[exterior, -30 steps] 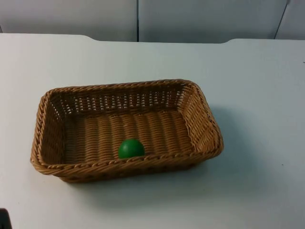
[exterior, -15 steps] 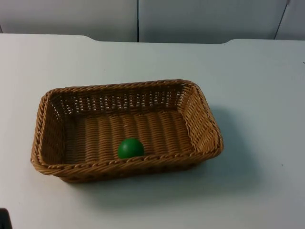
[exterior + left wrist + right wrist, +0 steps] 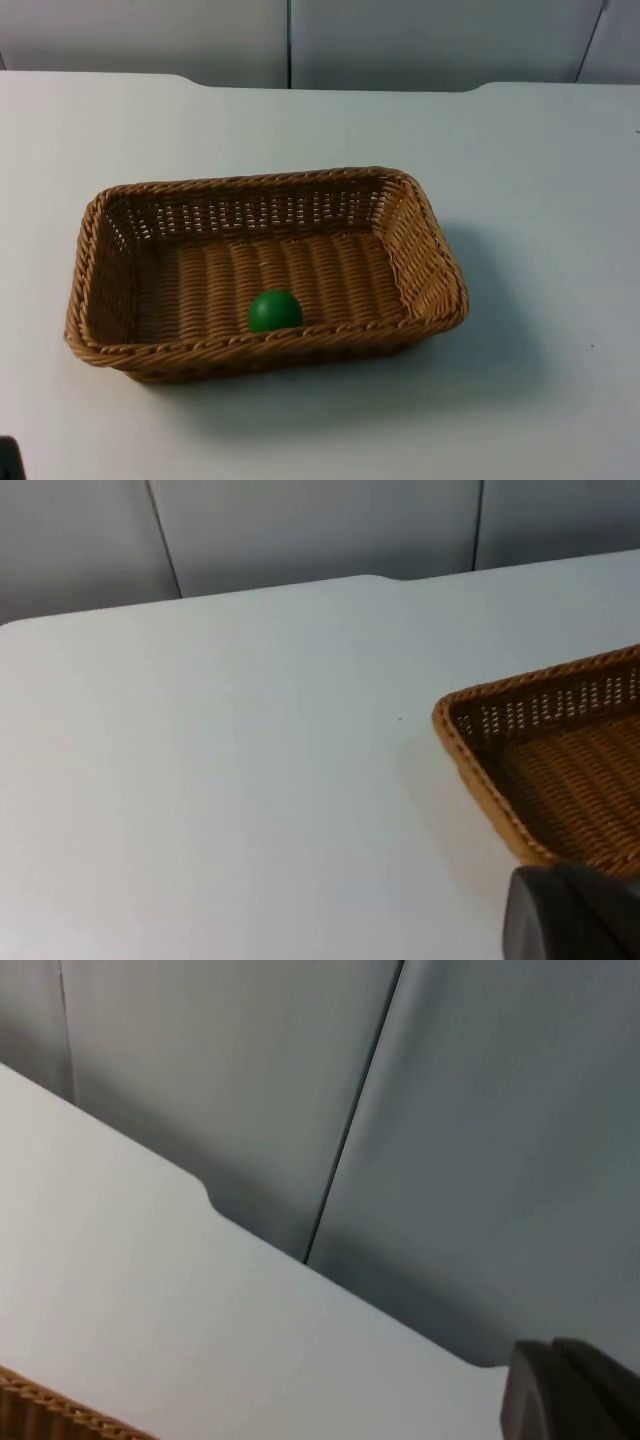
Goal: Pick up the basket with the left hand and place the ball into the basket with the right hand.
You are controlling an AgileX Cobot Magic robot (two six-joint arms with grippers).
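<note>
The wicker basket point(image 3: 420, 250) rests on the white bench point(image 3: 540, 180), slightly left of centre. The green ball point(image 3: 274, 311) lies inside the basket, against its near wall. The left claw point(image 3: 575, 915) is beside a basket corner; the right claw point(image 3: 570, 1390) faces the grey partition wall point(image 3: 480, 1110). Whether either claw is apart or together cannot be told.

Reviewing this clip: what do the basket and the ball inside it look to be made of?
Basket: woven wicker or rattan-look strands, tan, matte, with a braided rim and open gaps in the walls; natural or plastic fibre cannot be told. Ball: smooth, uniformly green, faint sheen, likely plastic or rubber. It lies against the basket's near wall.
</note>
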